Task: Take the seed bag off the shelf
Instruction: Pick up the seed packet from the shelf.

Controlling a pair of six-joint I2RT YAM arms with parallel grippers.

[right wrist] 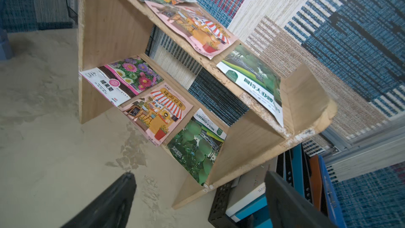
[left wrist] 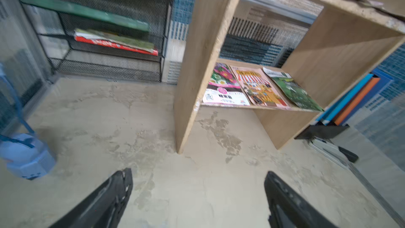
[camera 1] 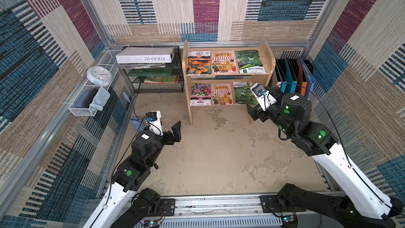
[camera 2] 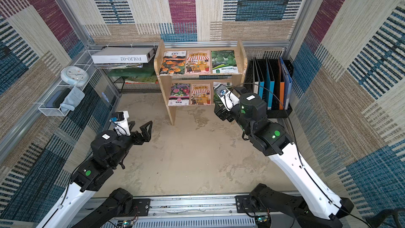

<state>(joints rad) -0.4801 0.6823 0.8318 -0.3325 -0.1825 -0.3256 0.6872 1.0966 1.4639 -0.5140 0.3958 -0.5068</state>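
The light wooden shelf [camera 1: 228,76] [camera 2: 200,76] stands against the back wall. Each of its two tiers holds three flat seed bags. On the lower tier lie a pink flower bag [camera 1: 200,94] [left wrist: 223,86], a market-stall bag [camera 1: 221,93] [right wrist: 156,111] and a green leafy bag [camera 1: 242,94] [right wrist: 195,148]. My right gripper [camera 1: 252,110] [camera 2: 221,111] [right wrist: 199,173] is open and empty. It hangs just in front of the shelf's right leg, close to the green bag. My left gripper [camera 1: 168,128] [camera 2: 140,127] [left wrist: 198,172] is open and empty, high over the floor left of the shelf.
A black wire-mesh rack [camera 1: 157,80] with a white box [camera 1: 144,55] on top stands left of the shelf. A black file holder with binders [camera 1: 293,75] sits close on its right. A white wire basket with a clock [camera 1: 98,75] hangs on the left wall, above a blue object [camera 1: 137,122].
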